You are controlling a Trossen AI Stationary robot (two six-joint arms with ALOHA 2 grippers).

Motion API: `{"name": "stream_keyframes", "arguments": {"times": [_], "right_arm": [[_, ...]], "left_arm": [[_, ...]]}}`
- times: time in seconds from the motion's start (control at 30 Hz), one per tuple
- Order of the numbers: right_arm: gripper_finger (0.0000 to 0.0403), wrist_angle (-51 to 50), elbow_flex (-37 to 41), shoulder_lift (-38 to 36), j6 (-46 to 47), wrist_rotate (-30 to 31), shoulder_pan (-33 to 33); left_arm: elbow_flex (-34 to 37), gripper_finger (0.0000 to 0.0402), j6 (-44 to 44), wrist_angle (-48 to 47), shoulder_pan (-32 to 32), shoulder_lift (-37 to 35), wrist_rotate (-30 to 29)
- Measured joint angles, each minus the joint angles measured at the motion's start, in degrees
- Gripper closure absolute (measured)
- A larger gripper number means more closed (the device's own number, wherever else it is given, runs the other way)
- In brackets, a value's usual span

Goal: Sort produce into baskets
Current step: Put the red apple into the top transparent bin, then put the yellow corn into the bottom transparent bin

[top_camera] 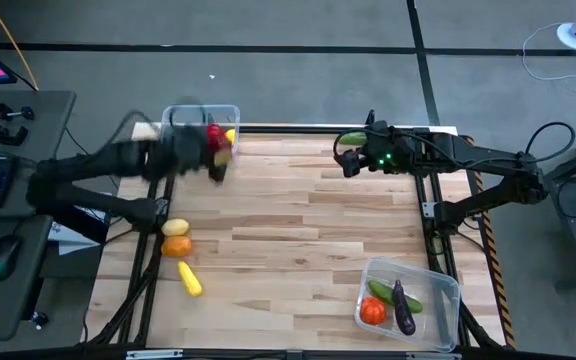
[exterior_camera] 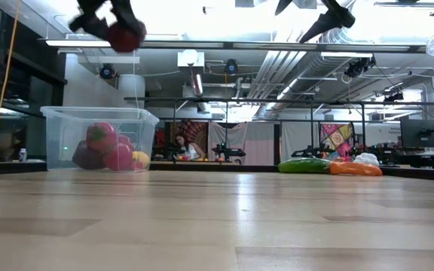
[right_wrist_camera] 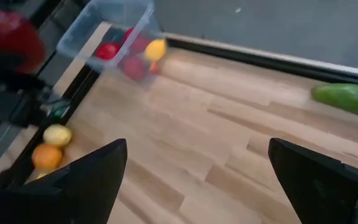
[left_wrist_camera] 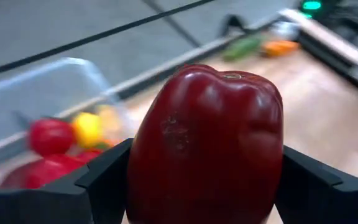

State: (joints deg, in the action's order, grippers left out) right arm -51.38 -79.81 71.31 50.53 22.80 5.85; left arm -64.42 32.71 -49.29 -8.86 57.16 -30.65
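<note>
A clear basket [top_camera: 200, 118] is seen at upper left of the tabletop [top_camera: 298, 230], holding red and yellow produce (blurred, not separable). A second basket [top_camera: 438, 283] at lower right holds a cucumber [top_camera: 392, 295], an eggplant [top_camera: 404, 308] and a red piece [top_camera: 372, 311]. A red pepper [left_wrist_camera: 207, 146] is gripped by the left hand [top_camera: 217, 152] beside the first basket. The right hand [right_wrist_camera: 197, 168] is spread open at upper right.

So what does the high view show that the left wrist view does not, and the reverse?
Only the high view shows the second basket holding a tomato, cucumber and eggplant, and three yellow and orange pieces at the table's left edge. Only the left wrist view clearly shows the left gripper closed on a dark red pepper. Both show the far basket with red and yellow produce.
</note>
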Motion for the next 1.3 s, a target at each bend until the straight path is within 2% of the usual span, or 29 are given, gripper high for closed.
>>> {"name": "stream_keyframes", "arguments": {"times": [0.07, 0.17, 0.23, 0.33, 0.43, 0.57, 0.63, 0.87, 1.0, 1.13, 1.3], "right_arm": [[0.002, 0.0, 0.0, 0.0, 0.5, 1.38, 0.03], [0.002, 0.0, 0.0, 0.0, -0.36, 1.78, 0.24], [0.002, -0.01, 0.0, 0.0, -1.66, 1.77, 0.52], [0.002, -0.04, 0.0, 0.0, -4.23, 1.77, 1.31], [0.002, -0.06, 0.0, 0.0, -6.29, 1.78, 2.08], [0.002, -0.06, 0.0, 0.0, -11.08, 1.8, 2.54], [0.002, -0.07, 0.01, 0.0, -13.33, 1.97, 2.54], [0.002, -0.06, 0.04, 0.0, -16.28, 4.05, 2.54], [0.002, 0.0, 0.07, 0.0, -19.29, 4.13, 2.54], [0.002, 2.06, 0.07, 0.0, -22.05, 4.09, 2.54], [0.002, 5.45, 0.07, 0.0, -22.57, 4.06, 2.54]], "left_arm": [[0.0, 0.0105, -5.27, 0.89, -11.44, 0.56, 6.49], [0.0, 0.0105, -9.34, 0.67, -25.29, 2.75, 12.6], [0.07, 0.0103, -10.74, 0.34, -31.65, 4.69, 14.25], [0.07, 0.0098, -9.36, 0.92, -37.16, 7.13, 14.01], [0.07, 0.0094, -6.52, 0.51, -39.58, 8.95, 12.94], [0.07, 0.0093, -13.05, 2.35, -39.95, 11.08, 13.52], [0.07, 0.0092, -13.48, 3.84, -40.13, 12.42, 15.21], [0.07, 0.0089, -8.81, 3.78, -42.41, 18.49, 16.91], [0.07, 0.0067, -6.45, 5.05, -42.99, 21.24, 18.53], [0.04, 0.0048, -3.68, 7.6, -42.99, 21.86, 18.51], [0.01, 0.0046, -6.13, 9.17, -42.99, 20.59, 18.53]]}}
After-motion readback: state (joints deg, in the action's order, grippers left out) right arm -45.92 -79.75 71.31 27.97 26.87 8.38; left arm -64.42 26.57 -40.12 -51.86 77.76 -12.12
